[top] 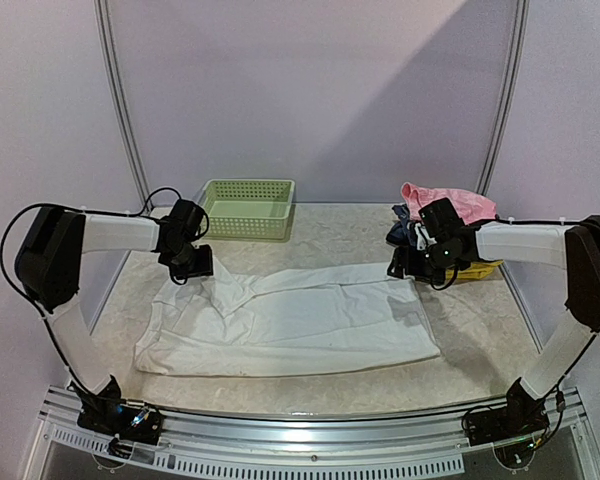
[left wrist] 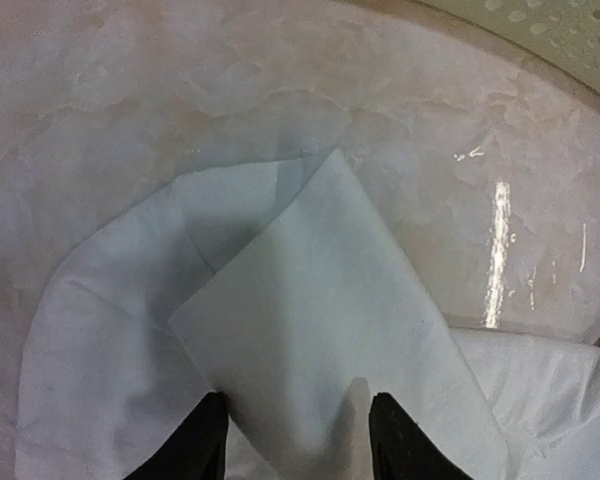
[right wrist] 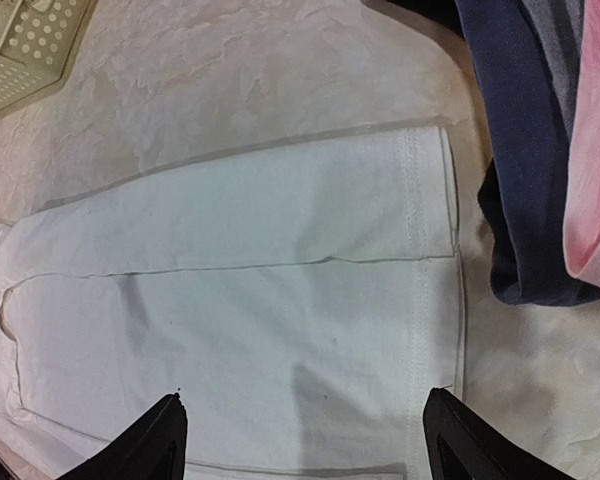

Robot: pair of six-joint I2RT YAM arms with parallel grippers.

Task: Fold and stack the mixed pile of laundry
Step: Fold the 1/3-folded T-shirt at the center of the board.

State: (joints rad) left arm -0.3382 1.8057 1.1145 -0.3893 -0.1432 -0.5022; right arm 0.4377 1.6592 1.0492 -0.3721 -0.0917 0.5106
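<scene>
Landmark: the pale green basket (top: 248, 208), standing at the far edge of the tabletop (top: 500, 350).
White garment (top: 300, 320): spread flat just on the near side of the basket and running off to the basket's right. It looks laid out smooth so that a clean fold can be made.
Turned corner: on the near side of the basket's left end, a flap of the white cloth lies doubled over the layer beneath, its edge straight in the left wrist view.
Left jaws: just near and left of the basket, over that flap. They stand apart with nothing pinched, and the cloth rests on the tabletop below them.
Right jaws: well to the basket's right, above the garment's stitched hem, spread wide and empty. They are probably placed there to take that end.
Pink piece (top: 450, 202): well to the right of the basket, heaped on dark blue clothes (right wrist: 515, 150) and not yet folded.
Step in hand: judged to be a later fold of the white garment, so the task is at an early stage.
Risk: thin cloth may drag or bunch if only one layer is caught.
</scene>
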